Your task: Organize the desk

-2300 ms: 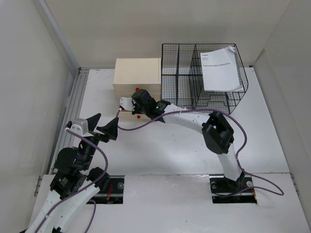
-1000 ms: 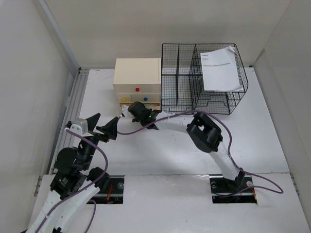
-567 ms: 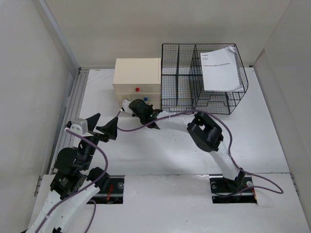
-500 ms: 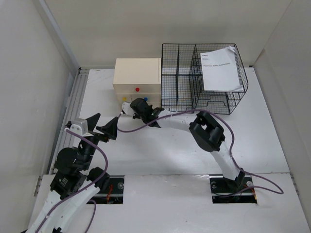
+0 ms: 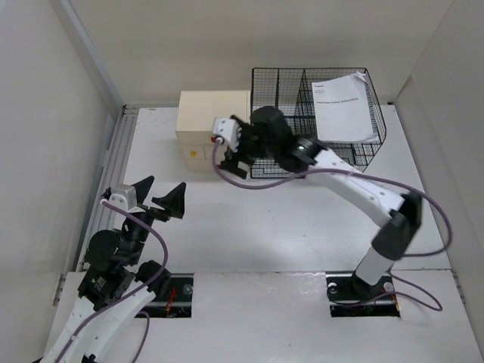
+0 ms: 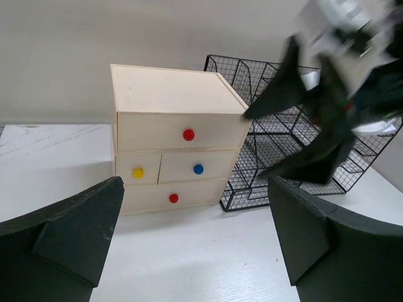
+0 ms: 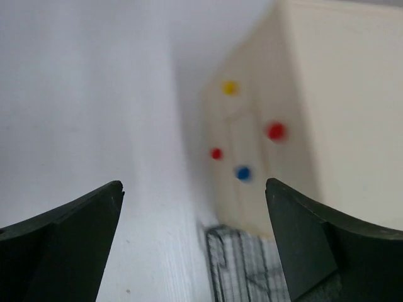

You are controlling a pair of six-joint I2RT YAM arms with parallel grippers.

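Top view: the right tool [image 5: 231, 151] is now raised clear of the drawer box [image 5: 212, 106] at the worktop's [image 5: 249, 227] far edge. The bottom drawer [image 6: 173, 196], open a second ago, is shut, so that step is judged done.

Left wrist view: the left tool [image 6: 195, 239] is held wide open, empty, over the worktop [image 6: 189, 264].

Right wrist view: the right tool [image 7: 195, 239] is spread and empty, the worktop [image 7: 94, 94] well below.

Enclosure: plain off-white walls, even diffuse light.
Back wall [image 5: 227, 38], left wall [image 5: 38, 136] and right wall [image 5: 454, 91] are bare and matte. A cream drawer box [image 5: 212, 110] and a black wire rack [image 5: 280, 94] stand just beside each other near the back wall. Shadows are soft.
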